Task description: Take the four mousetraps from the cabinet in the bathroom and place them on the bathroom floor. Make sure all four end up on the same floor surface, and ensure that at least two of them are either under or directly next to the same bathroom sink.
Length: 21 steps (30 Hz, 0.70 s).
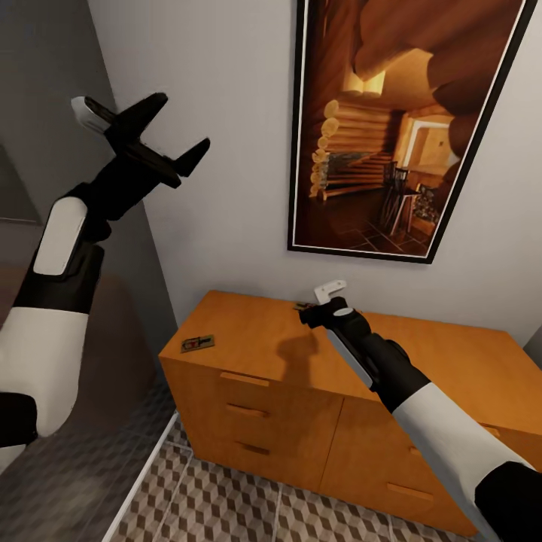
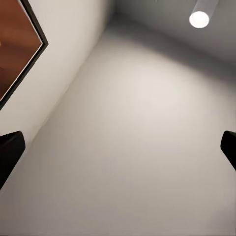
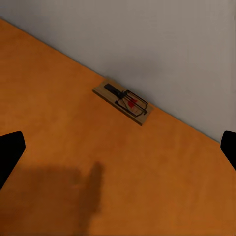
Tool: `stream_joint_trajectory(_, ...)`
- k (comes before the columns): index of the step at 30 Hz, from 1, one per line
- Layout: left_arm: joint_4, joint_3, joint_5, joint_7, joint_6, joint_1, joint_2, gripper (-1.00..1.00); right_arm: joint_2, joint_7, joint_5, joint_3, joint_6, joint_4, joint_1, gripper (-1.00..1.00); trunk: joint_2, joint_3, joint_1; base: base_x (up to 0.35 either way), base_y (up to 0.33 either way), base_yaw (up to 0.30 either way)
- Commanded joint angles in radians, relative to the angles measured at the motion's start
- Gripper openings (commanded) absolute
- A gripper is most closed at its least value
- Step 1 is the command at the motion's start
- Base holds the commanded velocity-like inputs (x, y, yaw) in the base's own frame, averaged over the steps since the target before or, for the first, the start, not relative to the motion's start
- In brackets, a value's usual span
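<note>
Head view, surroundings: I see the cabinet [image 1: 301, 376] across the lower middle of the frame, standing against a pale wall [image 1: 218, 150]. A large framed picture [image 1: 399, 124] of a log interior hangs above it at upper right. The bathroom floor [image 1: 226, 504] with its cube pattern shows at the bottom, and a grey partition [image 1: 45, 113] rises at upper left.
Head view, mousetraps: one mousetrap [image 1: 197, 344] lies flat near the cabinet top's left front corner, well apart from both arms. A second one is barely visible just beside my right gripper's wrist by the wall.
Head view, left gripper [image 1: 177, 128]: raised at upper left in front of the wall, its dark fingers spread wide, holding nothing.
Head view, right gripper [image 1: 331, 287]: reaching over the cabinet top near the wall at centre; from here I cannot tell how far its fingers are parted.
Left wrist view: bare wall and ceiling, a round ceiling lamp [image 2: 199, 18] at upper right, the picture frame's corner [image 2: 19, 44] at upper left. Both dark fingertips [image 2: 10, 150] sit at the frame's far edges, wide apart and empty.
Right wrist view: this shows what the head view hides, a mousetrap [image 3: 123, 102] lying flat on the orange top, close against the wall, its red mark visible. The fingertips [image 3: 10, 150] stand far apart at the edges, touching nothing; the arm's shadow falls on the wood at the bottom.
</note>
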Motion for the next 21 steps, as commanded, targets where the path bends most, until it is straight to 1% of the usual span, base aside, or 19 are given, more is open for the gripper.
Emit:
stream_joint_trajectory(1, 0.007, -0.007, -0.004, -0.004, -0.003, 0.005, 0.0, 1.0, -0.001, -0.011, -0.011, 0.004, 0.003, -0.007, -0.001, 1.0, -0.001, -0.001, 0.0, 0.0, 0.0, 0.0)
stream_joint_trajectory(6, 0.024, -0.036, -0.037, -0.006, -0.032, 0.03, -0.003, 1.0, -0.003, -0.012, -0.01, 0.005, 0.004, -0.035, -0.002, 1.0, -0.001, -0.001, 0.0, 0.0, 0.0, 0.0)
stream_joint_trajectory(10, 0.023, -0.058, -0.061, -0.005, -0.055, 0.031, 0.002, 1.0, -0.005, -0.013, -0.002, 0.007, 0.004, -0.057, -0.002, 1.0, -0.001, -0.001, 0.0, 0.0, 0.0, 0.0)
stream_joint_trajectory(11, 0.022, -0.694, -0.105, -0.005, -0.378, 0.031, 0.005, 1.0, -0.005, -0.013, 0.001, 0.008, 0.004, -0.064, -0.002, 1.0, -0.001, -0.001, 0.0, 0.0, 0.0, 0.0)
stream_joint_trajectory(15, 0.021, -0.696, -0.109, -0.005, -0.392, 0.031, 0.017, 1.0, -0.006, -0.013, 0.019, 0.009, 0.005, -0.065, -0.002, 1.0, -0.001, -0.001, 0.0, 0.0, 0.0, 0.0)
stream_joint_trajectory(21, 0.033, -0.692, -0.105, -0.015, -0.397, 0.032, 0.044, 1.0, -0.002, -0.013, 0.075, 0.012, 0.023, -0.069, -0.002, 1.0, -0.001, -0.001, 0.0, 0.0, 0.0, 0.0)
